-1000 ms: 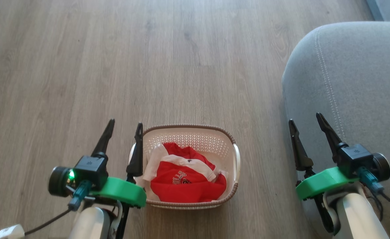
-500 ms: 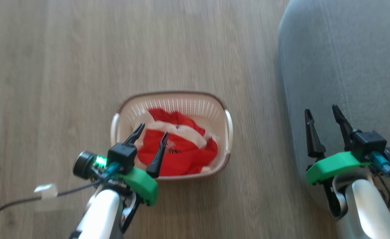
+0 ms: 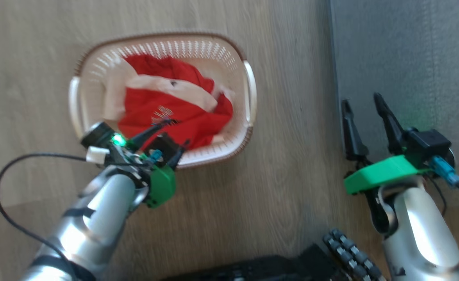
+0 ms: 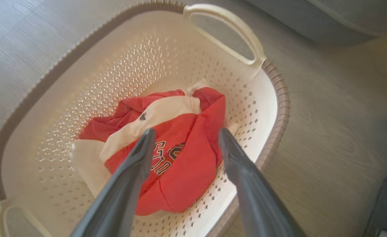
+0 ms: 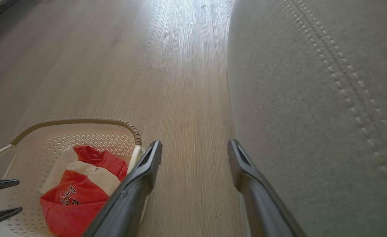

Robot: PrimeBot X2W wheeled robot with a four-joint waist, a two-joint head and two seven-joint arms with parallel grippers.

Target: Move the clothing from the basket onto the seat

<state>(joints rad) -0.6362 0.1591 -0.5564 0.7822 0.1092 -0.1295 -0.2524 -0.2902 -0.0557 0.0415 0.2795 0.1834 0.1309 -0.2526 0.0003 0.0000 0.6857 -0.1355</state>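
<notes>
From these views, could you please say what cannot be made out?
Lettering on the clothing: left wrist view, broken by folds and the left pincer.
Garment count: bunched, head view blurred.
Floor of the basket: left wrist view, under clothing.
Extent of the seat: cut by head view's edges.

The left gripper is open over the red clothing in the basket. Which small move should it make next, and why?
Probably lower the left gripper until it presses into the clothing. Its jaws stand open and point at the garment's printed chest inside the basket, but nothing is gripped yet. The right gripper hangs open by the seat.
</notes>
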